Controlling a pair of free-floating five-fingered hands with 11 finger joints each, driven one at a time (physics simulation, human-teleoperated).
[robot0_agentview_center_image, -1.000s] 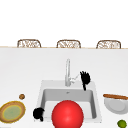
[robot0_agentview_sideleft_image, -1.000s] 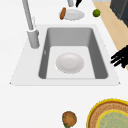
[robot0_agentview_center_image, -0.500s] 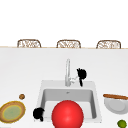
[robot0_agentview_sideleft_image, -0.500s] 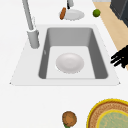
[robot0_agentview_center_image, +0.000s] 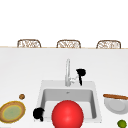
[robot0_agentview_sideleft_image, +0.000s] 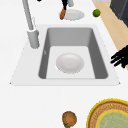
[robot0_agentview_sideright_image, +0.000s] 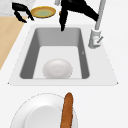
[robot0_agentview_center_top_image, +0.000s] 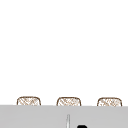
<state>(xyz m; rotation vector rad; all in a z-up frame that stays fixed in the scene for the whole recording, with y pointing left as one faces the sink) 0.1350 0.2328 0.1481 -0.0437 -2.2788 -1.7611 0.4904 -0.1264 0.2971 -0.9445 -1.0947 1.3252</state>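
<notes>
Beside the faucet, right robot hand hangs fingers pointed toward it, relaxed, near the lever — best approached slowly, fingertips squarely on it. Left robot hand idle, curled, at the sink corner.

Robot body: two separate hands, no arms, no torso, nothing joining them.

Left hand: uniform matt black, human-like in outline, with a rounded palm mass and slim tapering fingers. Surface plain throughout; no markings, seams, screws or cables discernible. In the right side view it reads as a thin black outline of digits.

Right hand: the same flat black, same human-like build. A broad dark body narrows into long, slender, pointed fingers. No colour accents, labels or wiring discernible. Its rounded black top edge shows in the upper view.
</notes>
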